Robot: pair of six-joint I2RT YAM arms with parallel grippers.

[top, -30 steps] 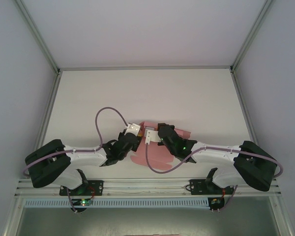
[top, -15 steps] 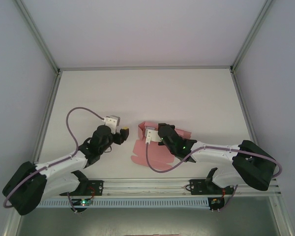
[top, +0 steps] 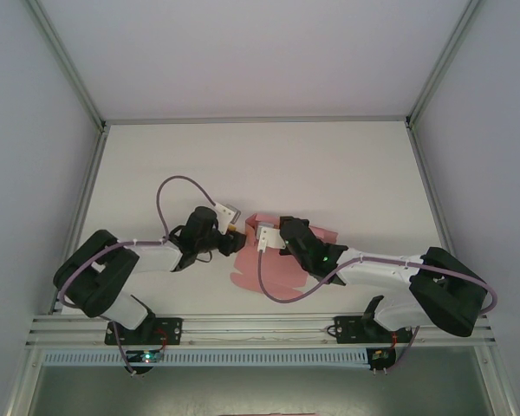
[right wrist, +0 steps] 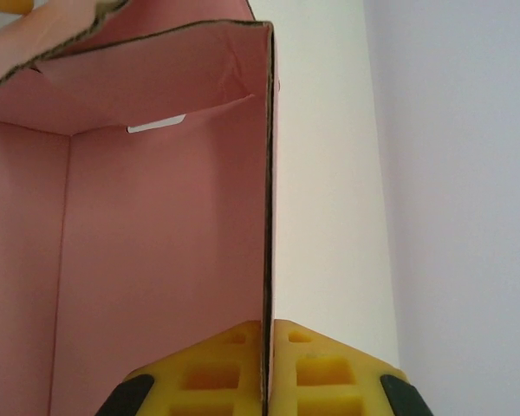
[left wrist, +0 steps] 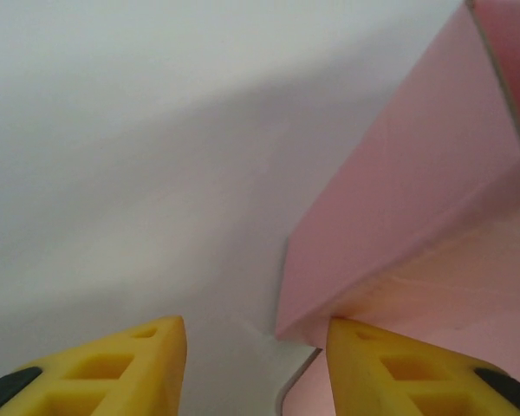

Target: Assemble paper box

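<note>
White table (top: 329, 173), pink box (top: 243, 267) mid-table, my right gripper (right wrist: 267, 347) clamped on its upright wall, and now my left gripper (left wrist: 256, 342), jaws apart and empty, has swung back in to the box's left corner, ready, I reckon, to fold.

My left gripper (left wrist: 253, 364), jaws apart, stands just beside the paper box (left wrist: 399, 208). The box's raised pink wall bars my path to the right. The bare table (left wrist: 113, 130) ahead and to the left is free. My right gripper (right wrist: 266, 347) is clamped on a box wall, with open table on its right. Both arms crowd the near middle of the table; the far half lies open.
</note>
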